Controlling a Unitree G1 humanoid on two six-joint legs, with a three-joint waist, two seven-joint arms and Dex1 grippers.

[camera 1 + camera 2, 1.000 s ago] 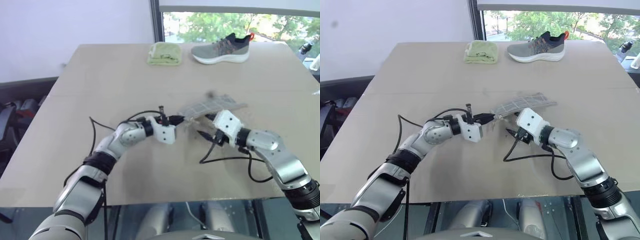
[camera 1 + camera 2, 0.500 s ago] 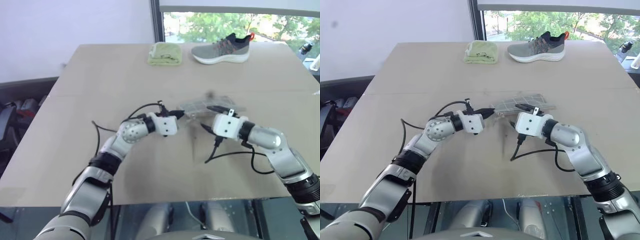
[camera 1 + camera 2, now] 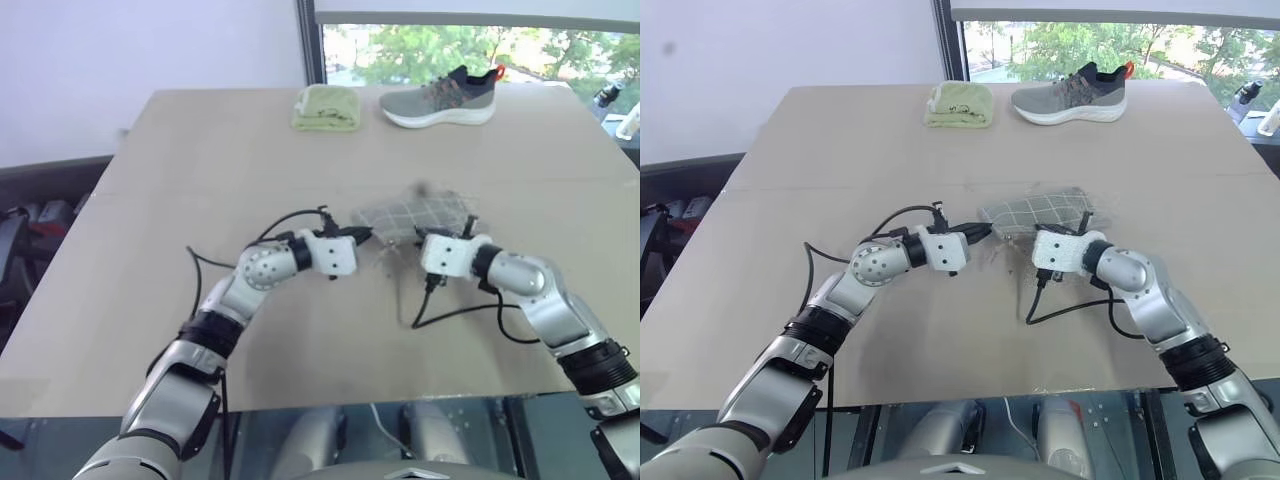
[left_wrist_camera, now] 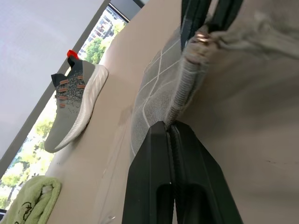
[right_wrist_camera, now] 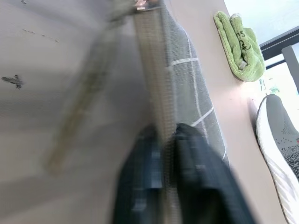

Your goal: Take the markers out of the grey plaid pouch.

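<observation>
Fabric is what both arms are dealing with here: the grey plaid pouch (image 3: 1032,210) hangs between them near the middle of the counter (image 3: 840,160), well short of the far edge where a folded green cloth (image 3: 959,104) and a grey sneaker (image 3: 1070,94) lie. The left pincer (image 4: 174,135) is clamped shut on one end of the pouch's rim, and the right pincer (image 5: 166,135) is likewise pinched closed on the rim near the other end, so the pouch is stretched lengthwise between the two grips.

Judging by how it sags and puckers at each grip, the pouch is soft, thin and light, with no stiffness of its own; it will fold or twist wherever it is not held. The ribbed edge strip running along the opening looks like the firmest part and is the sensible place to hold, since a pinch on the flat plaid panel would likely bunch both layers together and trap whatever is inside. The weave looks grippy rather than slick, so a closed pinch should hold without much force.

The markers cannot be made out in any view; presumably they sit inside. Being slim, smooth and hard, they would probably slide out readily if the mouth is spread and tipped, and could roll on the bare counter once free. Whether the mouth is open yet cannot be told.
</observation>
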